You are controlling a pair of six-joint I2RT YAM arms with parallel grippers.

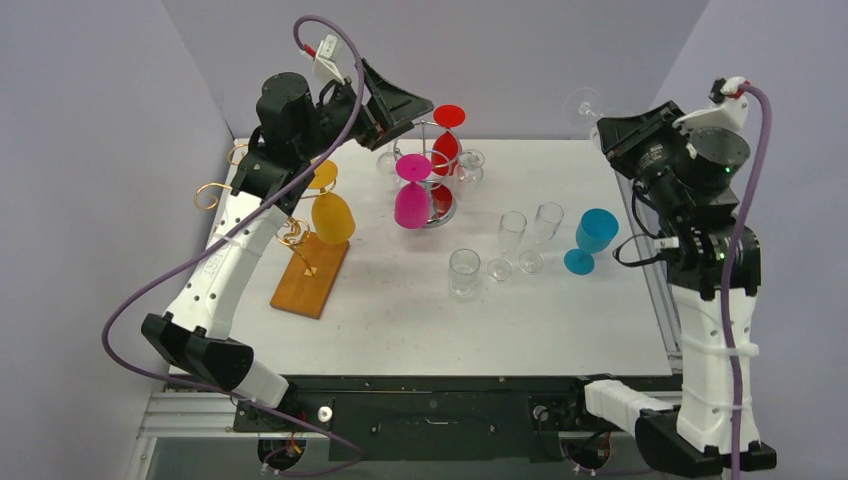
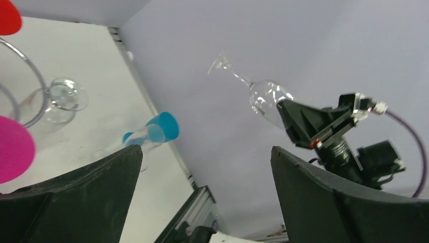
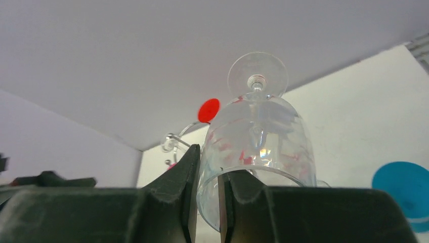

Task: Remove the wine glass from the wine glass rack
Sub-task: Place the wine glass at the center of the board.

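The right end effector (image 3: pixel 210 172) gripped the clear wine glass (image 3: pixel 258 136) by its rim, aloft at the table's (image 1: pixel 400 295) 2 o'clock. The left end effector (image 2: pixel 206 152) stood fully open and empty at 11 o'clock.

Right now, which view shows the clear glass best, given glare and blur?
Right wrist: clear glass close and sharp, few glints, pinched in the right end effector. Left wrist: smaller but crisp against the plain wall, bright highlights. Top: faint, nearly lost against the wall.
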